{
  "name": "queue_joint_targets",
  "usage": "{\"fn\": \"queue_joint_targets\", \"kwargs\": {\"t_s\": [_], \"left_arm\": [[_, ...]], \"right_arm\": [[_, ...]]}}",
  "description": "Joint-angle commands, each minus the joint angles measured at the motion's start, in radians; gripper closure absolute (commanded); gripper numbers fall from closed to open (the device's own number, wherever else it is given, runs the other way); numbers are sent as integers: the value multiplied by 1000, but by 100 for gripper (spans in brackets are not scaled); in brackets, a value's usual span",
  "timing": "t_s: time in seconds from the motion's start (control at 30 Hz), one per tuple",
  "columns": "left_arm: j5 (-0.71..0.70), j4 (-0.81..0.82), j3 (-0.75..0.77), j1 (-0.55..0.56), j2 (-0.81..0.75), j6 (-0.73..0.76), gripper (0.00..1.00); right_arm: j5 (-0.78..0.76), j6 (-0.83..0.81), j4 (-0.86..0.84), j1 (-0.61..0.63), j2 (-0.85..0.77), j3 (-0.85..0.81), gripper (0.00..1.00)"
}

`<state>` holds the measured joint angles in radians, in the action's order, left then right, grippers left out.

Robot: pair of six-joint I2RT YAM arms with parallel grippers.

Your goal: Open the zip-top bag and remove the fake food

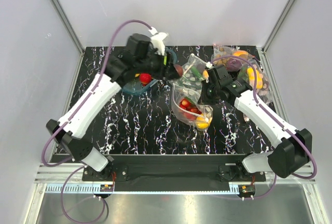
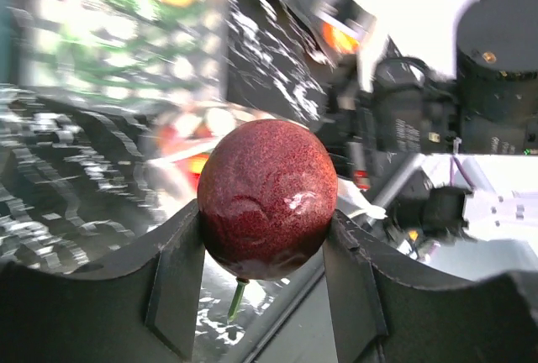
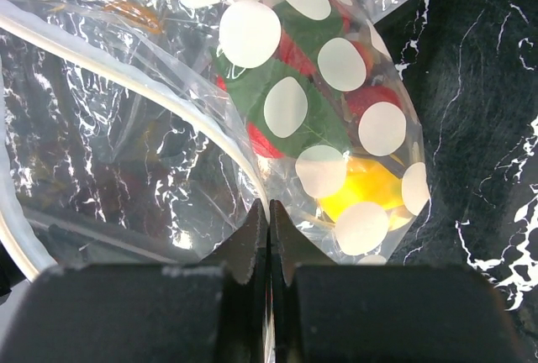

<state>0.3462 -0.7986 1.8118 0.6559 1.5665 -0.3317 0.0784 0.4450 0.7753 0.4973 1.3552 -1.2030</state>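
Observation:
The polka-dot zip-top bag (image 1: 191, 107) lies mid-table with its mouth open. Through it in the right wrist view (image 3: 126, 128) I see a red berry cluster with green leaves (image 3: 294, 119) and a yellow piece (image 3: 366, 191). My right gripper (image 1: 204, 95) is shut on the bag's rim, pinching the plastic between its fingertips (image 3: 270, 220). My left gripper (image 1: 174, 69) hovers behind the bag, raised above the table. It is shut on the dark reddish plum (image 2: 267, 199), which also shows in the top view (image 1: 178, 70).
A teal bowl (image 1: 132, 89) holding a red piece (image 1: 145, 78) sits under the left arm. A second dotted bag (image 1: 194, 73) with a green piece lies behind the first. Another bag (image 1: 249, 71) with orange and yellow fruit is at the back right.

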Motion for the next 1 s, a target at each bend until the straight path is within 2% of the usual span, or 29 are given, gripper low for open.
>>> {"fn": "queue_joint_targets", "kwargs": {"t_s": [0.0,0.1,0.27,0.43,0.57,0.87,0.97], "left_arm": [[7,-22,32,-114,-56,33,71],[-38,-14,9,-197,-16,65,71],[-203,25,-12,-286,127,77,71],[-254,70,-8,-377,262,80,71],[-246,136,-52,-412,312,108,68],[-291,95,-39,-443,448,138,68],[-315,102,-77,-443,449,126,62]], "right_arm": [[-25,-5,16,9,-33,-49,100],[-32,-3,15,10,-42,-52,100],[-25,-12,4,9,-28,-63,100],[-25,-22,-4,9,-15,-78,100],[-26,-37,-2,9,13,-101,100],[-29,-60,4,9,71,-147,100],[-37,-65,12,9,81,-156,100]]}}
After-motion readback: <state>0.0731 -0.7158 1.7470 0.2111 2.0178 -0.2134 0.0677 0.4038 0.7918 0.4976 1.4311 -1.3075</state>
